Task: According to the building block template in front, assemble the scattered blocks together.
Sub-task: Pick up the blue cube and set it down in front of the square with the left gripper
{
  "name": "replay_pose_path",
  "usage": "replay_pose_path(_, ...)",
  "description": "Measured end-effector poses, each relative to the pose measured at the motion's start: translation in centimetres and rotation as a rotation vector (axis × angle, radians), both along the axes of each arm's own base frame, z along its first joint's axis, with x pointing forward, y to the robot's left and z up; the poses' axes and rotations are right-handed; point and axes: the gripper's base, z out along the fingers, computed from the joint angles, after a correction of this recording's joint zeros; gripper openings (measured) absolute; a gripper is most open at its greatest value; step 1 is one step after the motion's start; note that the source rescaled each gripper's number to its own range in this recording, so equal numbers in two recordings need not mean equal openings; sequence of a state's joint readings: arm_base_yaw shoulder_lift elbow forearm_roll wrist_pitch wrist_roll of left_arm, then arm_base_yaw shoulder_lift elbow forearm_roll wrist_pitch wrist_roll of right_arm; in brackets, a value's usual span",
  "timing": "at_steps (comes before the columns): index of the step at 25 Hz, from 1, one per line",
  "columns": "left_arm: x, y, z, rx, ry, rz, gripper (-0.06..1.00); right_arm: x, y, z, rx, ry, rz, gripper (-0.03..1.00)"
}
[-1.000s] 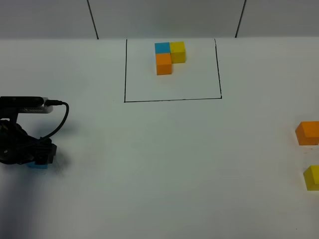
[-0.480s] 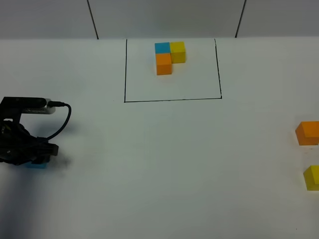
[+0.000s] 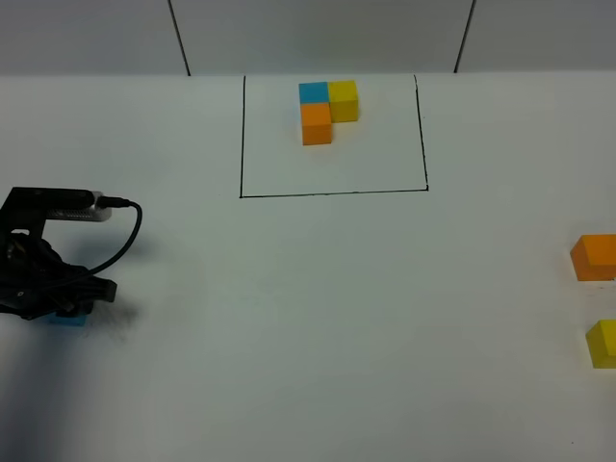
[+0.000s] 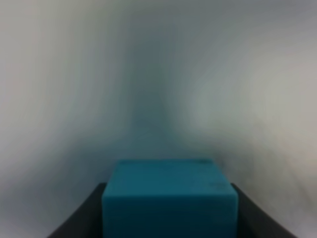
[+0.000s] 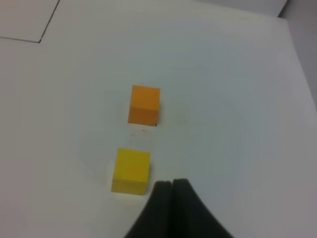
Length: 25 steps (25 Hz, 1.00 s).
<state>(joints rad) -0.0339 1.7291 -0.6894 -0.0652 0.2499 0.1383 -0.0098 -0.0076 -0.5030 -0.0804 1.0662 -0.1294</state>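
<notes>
The template (image 3: 327,111), a blue, yellow and orange L-shaped trio, sits at the back inside a black-line frame (image 3: 332,192). My left gripper (image 3: 69,300) is at the far left, down on the table and shut on the loose blue cube (image 3: 67,317). In the left wrist view the blue cube (image 4: 168,198) sits between dark fingers (image 4: 84,218) touching both its sides. The loose orange cube (image 3: 595,256) and yellow cube (image 3: 603,343) lie at the right edge, apart. My right gripper (image 5: 172,184) is shut and empty, just beside the yellow cube (image 5: 131,170), with the orange cube (image 5: 144,103) beyond it.
The white table (image 3: 318,308) stretches between the left and right cubes. A black cable (image 3: 125,226) loops off the left arm. The table's right edge (image 5: 297,74) runs well away from the orange and yellow cubes.
The left gripper has shifted slightly right and its jaws have drawn in around the blue cube. The orange and yellow cubes and the template have not moved.
</notes>
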Motion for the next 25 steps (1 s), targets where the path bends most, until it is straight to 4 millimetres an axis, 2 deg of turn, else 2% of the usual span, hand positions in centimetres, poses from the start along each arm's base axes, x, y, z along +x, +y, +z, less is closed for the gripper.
replay_pose_path(4,-0.1,-1.1,1.3,-0.001,-0.044,-0.047,0.51,0.0,0.0,0.0,0.0,0.0,0.0,0.0)
replay_pose_path(7,-0.3,-1.8,2.7,0.018,-0.096,-0.145,0.51,0.0,0.0,0.0,0.0,0.0,0.0,0.0)
replay_pose_path(12,-0.9,-3.2,4.1,0.099,-0.127,-0.468,0.51,0.0,0.0,0.0,0.0,0.0,0.0,0.0)
replay_pose_path(16,-1.4,-4.2,4.1,0.161,-0.115,-0.731,0.51,0.0,0.0,0.0,0.0,0.0,0.0,0.0)
replay_pose_path(25,-2.0,-6.2,4.1,0.281,-0.146,-1.207,0.51,0.0,0.0,0.0,0.0,0.0,0.0,0.0)
